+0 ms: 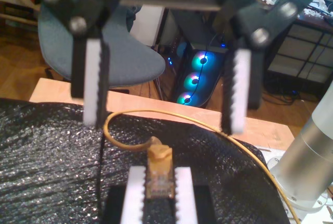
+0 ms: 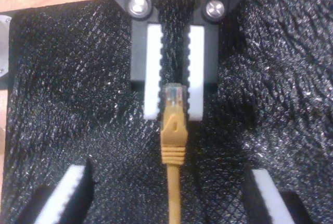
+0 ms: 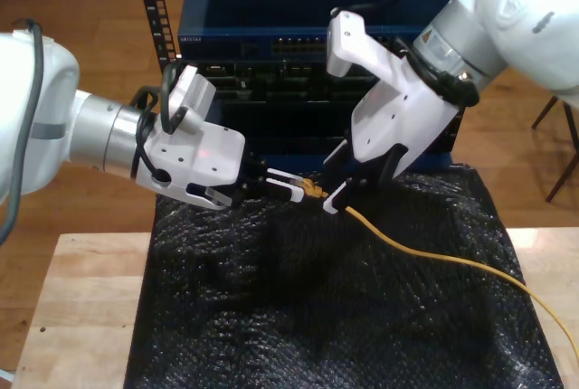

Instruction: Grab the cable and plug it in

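Observation:
The yellow-orange cable [image 3: 434, 249] runs from the exterior view's right edge across the black mat up to its plug [image 3: 312, 190], held above the mat. My second gripper [image 2: 174, 113] is shut on the clear plug tip [image 2: 173, 95]; it belongs to the arm at the exterior view's left [image 3: 291, 185]. The first wrist view shows the same grip, with the plug [image 1: 158, 174] between two white pads. My first gripper [image 1: 165, 124] is wide open. Its fingers straddle the cable [image 2: 174, 193] just behind the boot without touching, on the arm at the exterior view's right [image 3: 348, 192].
A black textured mat [image 3: 298, 317] covers a wooden table [image 3: 81, 298]. Behind the grippers stands a dark blue rack unit [image 3: 298, 45] with rows of ports. A blue chair [image 1: 104, 52] and a computer with lit fans [image 1: 195, 75] stand beyond the table.

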Available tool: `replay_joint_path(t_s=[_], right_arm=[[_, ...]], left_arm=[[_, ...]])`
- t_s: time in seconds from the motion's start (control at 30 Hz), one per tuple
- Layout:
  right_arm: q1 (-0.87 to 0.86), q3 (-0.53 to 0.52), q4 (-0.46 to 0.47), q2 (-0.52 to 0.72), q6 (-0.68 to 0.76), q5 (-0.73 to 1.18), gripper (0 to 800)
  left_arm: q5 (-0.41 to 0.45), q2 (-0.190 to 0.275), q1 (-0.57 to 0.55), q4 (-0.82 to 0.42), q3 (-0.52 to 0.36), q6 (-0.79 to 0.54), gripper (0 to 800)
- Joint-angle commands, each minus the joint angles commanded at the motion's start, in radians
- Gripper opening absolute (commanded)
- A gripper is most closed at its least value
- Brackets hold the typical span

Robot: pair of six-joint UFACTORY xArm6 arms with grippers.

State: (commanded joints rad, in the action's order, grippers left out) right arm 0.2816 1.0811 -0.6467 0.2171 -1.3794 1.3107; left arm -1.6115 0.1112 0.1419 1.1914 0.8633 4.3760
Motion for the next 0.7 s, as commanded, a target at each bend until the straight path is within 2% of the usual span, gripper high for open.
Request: replay_joint_path(t_s=[0.13,0.33,0.47,0.6,0.7], right_arm=[[-0.002,0.006,0.000,0.000,-0.006,0.000,791],[-0.002,0.006,-0.006,0.003,-0.071,-0.002,798],[0.002,0.006,-0.005,0.069,-0.089,-0.005,797],[0.003,0.014,-0.006,0.120,-0.180,-0.012,796],[0.005,0.021,-0.008,0.149,-0.204,-0.012,796]], left_arm=[[-0.020,-0.017,0.009,0.025,0.000,0.003,5],[-0.089,-0.055,0.044,0.046,0.000,0.051,5],[-0.130,-0.069,0.064,0.068,0.003,0.080,5],[-0.173,-0.077,0.087,0.072,0.003,0.104,5],[-0.227,-0.101,0.092,0.089,0.003,0.135,5]])
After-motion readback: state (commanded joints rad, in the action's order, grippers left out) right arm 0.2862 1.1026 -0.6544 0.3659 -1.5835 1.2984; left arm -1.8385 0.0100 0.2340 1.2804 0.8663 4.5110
